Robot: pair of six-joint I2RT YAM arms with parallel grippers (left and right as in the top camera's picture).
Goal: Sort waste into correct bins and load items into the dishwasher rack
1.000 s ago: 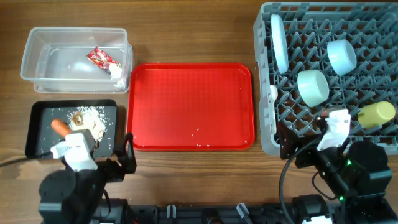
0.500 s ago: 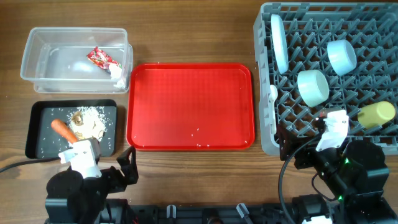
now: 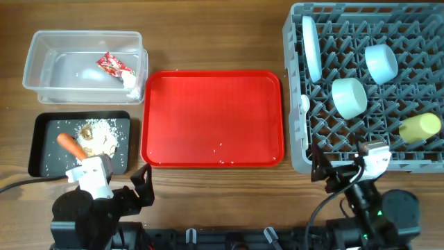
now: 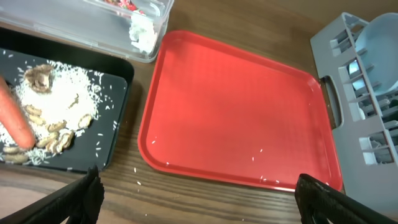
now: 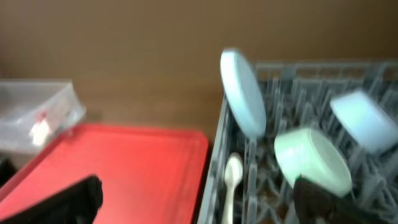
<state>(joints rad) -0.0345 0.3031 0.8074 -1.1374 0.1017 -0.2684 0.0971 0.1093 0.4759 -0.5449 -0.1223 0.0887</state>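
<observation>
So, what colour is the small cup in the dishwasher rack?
Yellow. The cup shows best in the overhead view.

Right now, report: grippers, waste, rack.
Left gripper, right gripper open, empty. Carrot, scraps in black tray; wrapper, tissue in clear tub. Plate, bowls, cup, spoon in dishwasher rack. Crumbs on red tray.

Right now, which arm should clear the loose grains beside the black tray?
Left. The grains lie just ahead of the left gripper, beside the black tray; the right gripper sits across by the rack.
</observation>
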